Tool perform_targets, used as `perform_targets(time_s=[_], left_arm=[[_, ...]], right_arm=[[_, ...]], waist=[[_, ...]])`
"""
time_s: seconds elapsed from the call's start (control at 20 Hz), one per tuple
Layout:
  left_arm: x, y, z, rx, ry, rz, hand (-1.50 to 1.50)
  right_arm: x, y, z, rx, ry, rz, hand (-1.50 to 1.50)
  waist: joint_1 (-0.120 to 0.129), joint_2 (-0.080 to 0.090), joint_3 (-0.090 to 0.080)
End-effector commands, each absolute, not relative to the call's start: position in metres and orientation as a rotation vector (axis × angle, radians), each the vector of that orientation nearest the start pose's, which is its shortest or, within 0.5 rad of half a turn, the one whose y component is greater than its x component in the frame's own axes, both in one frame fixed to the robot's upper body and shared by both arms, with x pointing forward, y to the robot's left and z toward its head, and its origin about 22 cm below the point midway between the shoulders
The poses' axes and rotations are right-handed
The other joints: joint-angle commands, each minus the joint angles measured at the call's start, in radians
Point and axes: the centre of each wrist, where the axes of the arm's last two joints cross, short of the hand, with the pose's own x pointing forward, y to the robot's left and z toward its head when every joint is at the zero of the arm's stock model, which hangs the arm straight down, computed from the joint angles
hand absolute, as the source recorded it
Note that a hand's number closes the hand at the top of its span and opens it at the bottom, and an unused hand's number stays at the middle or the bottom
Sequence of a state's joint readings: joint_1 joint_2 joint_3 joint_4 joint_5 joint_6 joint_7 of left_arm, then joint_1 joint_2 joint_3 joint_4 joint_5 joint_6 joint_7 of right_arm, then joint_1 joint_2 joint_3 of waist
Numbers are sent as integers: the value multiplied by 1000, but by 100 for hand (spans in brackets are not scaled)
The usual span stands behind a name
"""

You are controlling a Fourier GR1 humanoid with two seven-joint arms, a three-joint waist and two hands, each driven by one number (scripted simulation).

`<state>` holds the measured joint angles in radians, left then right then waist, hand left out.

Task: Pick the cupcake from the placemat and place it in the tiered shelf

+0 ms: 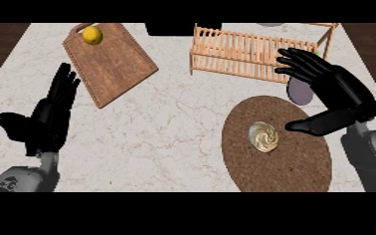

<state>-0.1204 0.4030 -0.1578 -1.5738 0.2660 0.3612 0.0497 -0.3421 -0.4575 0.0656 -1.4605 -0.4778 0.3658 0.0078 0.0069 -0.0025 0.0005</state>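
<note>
Looking down, I see the cupcake (263,136) sitting on the round brown placemat (294,169) at near right. My right hand (339,95) hovers beside it, fingers spread, before the wooden tiered shelf (242,55). My left hand (51,110) rests open at left.

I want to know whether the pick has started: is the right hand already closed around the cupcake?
No: the cupcake sits alone on the round placemat, and the right hand is open beside it.

No legible text, label, number or sign anywhere
</note>
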Motion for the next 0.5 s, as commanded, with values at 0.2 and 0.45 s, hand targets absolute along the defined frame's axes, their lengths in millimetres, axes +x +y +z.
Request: perform_targets(time_s=[0.2,0.45], left_arm=[[252,272,47,253,-1595,56,0],[257,268,58,247,-1610,41,0]], right_arm=[[300,-288,182,227,-1533,1079,-150],[282,-251,220,-156,-1496,1382,-150]], waist=[[-9,-10,-3],[-6,-9,-3]])
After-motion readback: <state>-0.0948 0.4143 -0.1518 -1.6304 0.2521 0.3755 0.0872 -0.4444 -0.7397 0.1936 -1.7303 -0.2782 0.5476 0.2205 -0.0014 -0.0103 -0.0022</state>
